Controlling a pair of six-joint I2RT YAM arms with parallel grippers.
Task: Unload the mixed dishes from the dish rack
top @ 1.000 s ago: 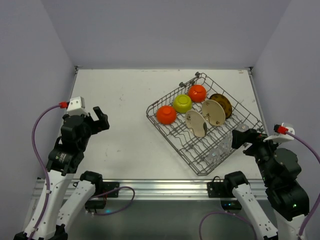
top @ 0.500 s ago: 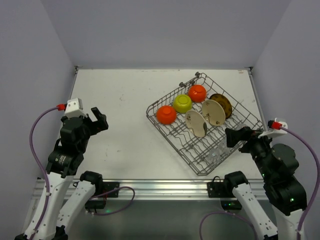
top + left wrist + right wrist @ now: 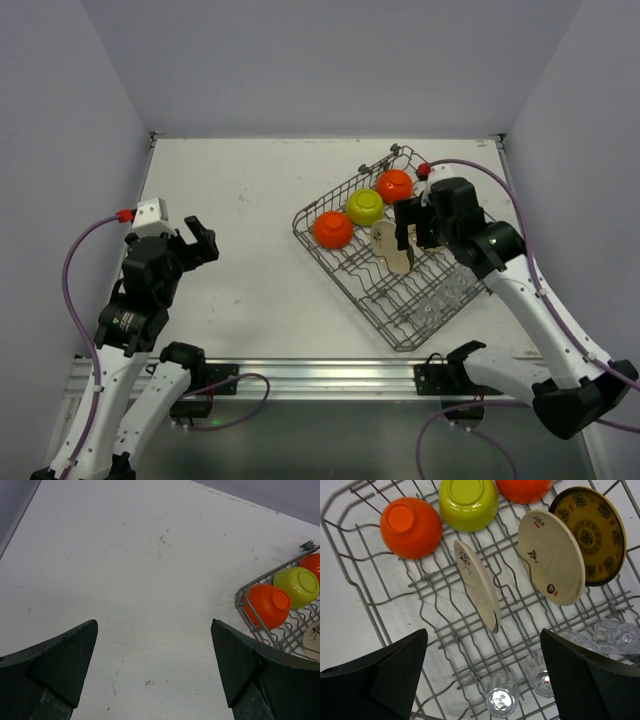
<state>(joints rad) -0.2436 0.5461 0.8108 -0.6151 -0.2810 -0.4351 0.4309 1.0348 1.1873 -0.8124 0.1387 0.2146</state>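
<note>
The grey wire dish rack (image 3: 372, 291) sits on the right half of the table. It holds an orange bowl (image 3: 332, 229), a yellow-green bowl (image 3: 364, 206), a second orange bowl (image 3: 394, 185), upright plates and clear glasses (image 3: 441, 299). My right gripper (image 3: 409, 226) hangs open above the plates. In the right wrist view my right gripper (image 3: 482, 636) is over a cream-backed plate (image 3: 479, 585), with a second cream-backed plate (image 3: 551, 557), a yellow-brown plate (image 3: 592, 527) and glasses (image 3: 501, 700) around it. My left gripper (image 3: 198, 240) is open and empty over bare table.
The left wrist view shows my left gripper (image 3: 154, 625) above white table, with the rack's corner (image 3: 245, 592) and the orange bowl (image 3: 267, 605) at the right. Grey walls close in the table at the back and both sides.
My right arm has swung from the near right corner of the rack up and leftward, to above the plates. My left arm has barely shifted.
</note>
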